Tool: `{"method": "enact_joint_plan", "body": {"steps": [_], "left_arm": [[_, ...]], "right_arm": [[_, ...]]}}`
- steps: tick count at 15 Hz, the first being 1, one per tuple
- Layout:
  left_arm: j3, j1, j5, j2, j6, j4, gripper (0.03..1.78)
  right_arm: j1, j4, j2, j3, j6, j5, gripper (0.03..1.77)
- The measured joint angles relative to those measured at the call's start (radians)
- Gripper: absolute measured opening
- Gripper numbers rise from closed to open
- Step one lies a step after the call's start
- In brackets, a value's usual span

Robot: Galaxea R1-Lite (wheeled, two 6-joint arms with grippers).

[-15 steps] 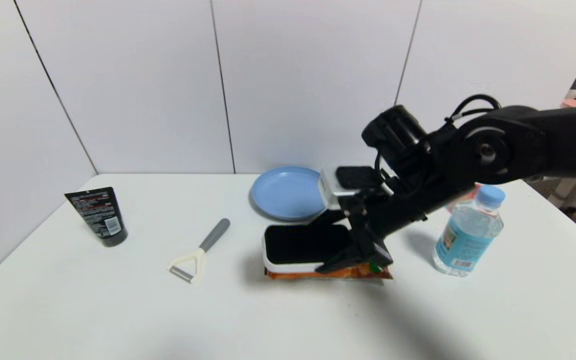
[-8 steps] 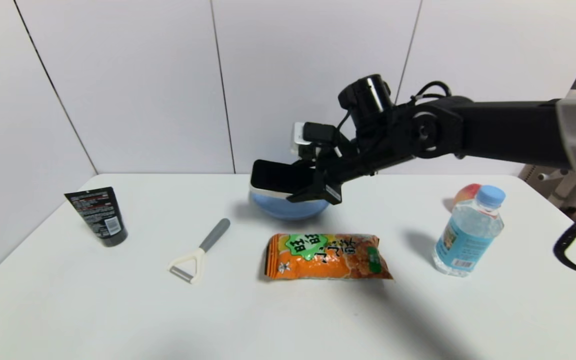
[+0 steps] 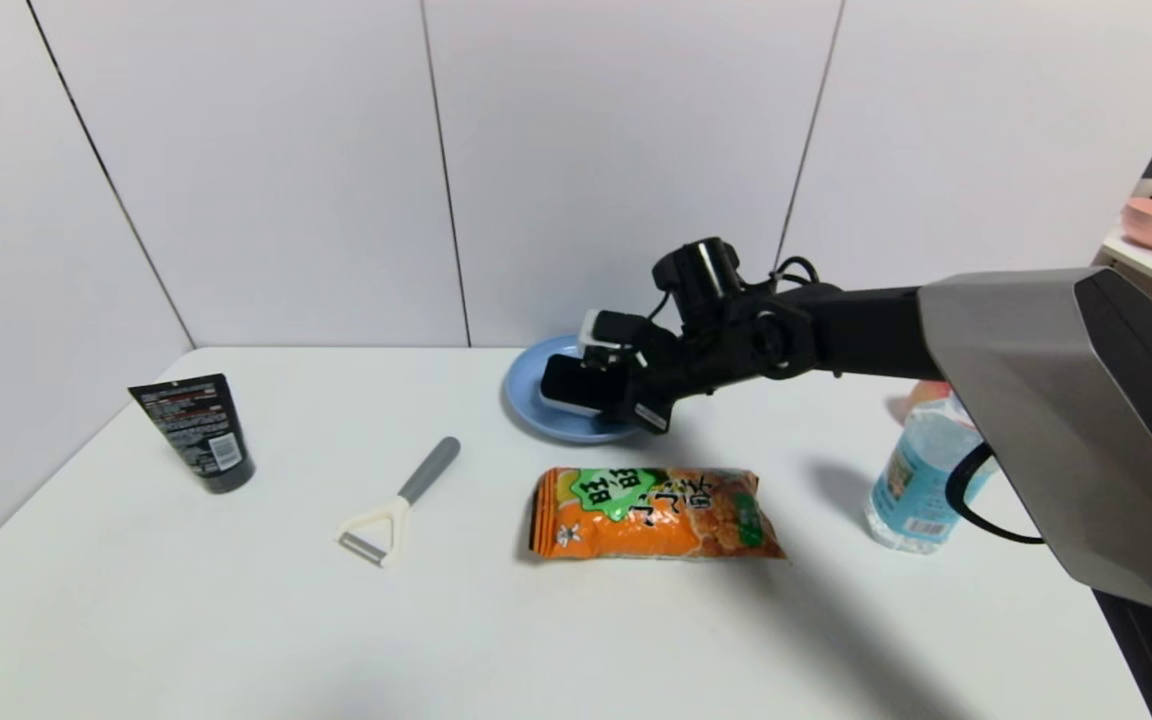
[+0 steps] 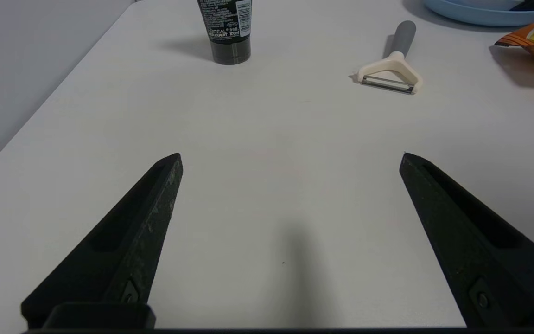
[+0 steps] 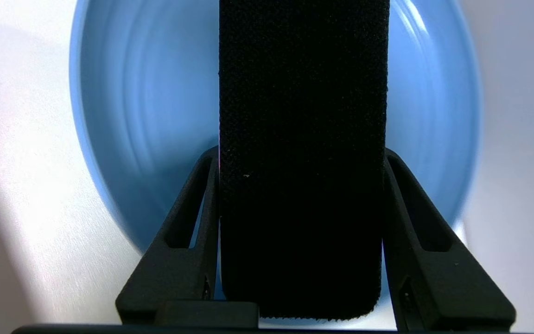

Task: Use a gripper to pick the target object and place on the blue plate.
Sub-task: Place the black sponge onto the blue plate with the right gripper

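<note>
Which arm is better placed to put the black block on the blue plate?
The right. The right gripper already grips the block above the blue plate. The left gripper is open, far from it.

The matte black right gripper (image 3: 626, 400) has long tapered fingers and a small white-and-black box. Black cables loop behind it. A grey shell covers the arm.
</note>
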State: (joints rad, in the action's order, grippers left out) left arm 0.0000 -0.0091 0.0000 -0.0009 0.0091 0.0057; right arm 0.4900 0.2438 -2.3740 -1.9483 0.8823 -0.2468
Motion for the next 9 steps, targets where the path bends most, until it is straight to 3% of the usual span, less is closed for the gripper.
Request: {"method": "enact_joint_plan", "body": {"steps": [1, 4, 9], "left_arm": [[0.000, 0.000, 0.000, 0.000, 0.000, 0.000, 1.69], [0.000, 0.000, 0.000, 0.000, 0.000, 0.000, 1.69], [0.000, 0.000, 0.000, 0.000, 0.000, 0.000, 1.69]], "right_arm": [[-0.004, -0.005, -0.004, 0.000, 0.002, -0.001, 0.96], [-0.016, -0.030, -0.010, 0.000, 0.002, 0.001, 1.21], [-0.010, -0.049, 0.001, 0.000, -0.007, 0.000, 1.45]]}}
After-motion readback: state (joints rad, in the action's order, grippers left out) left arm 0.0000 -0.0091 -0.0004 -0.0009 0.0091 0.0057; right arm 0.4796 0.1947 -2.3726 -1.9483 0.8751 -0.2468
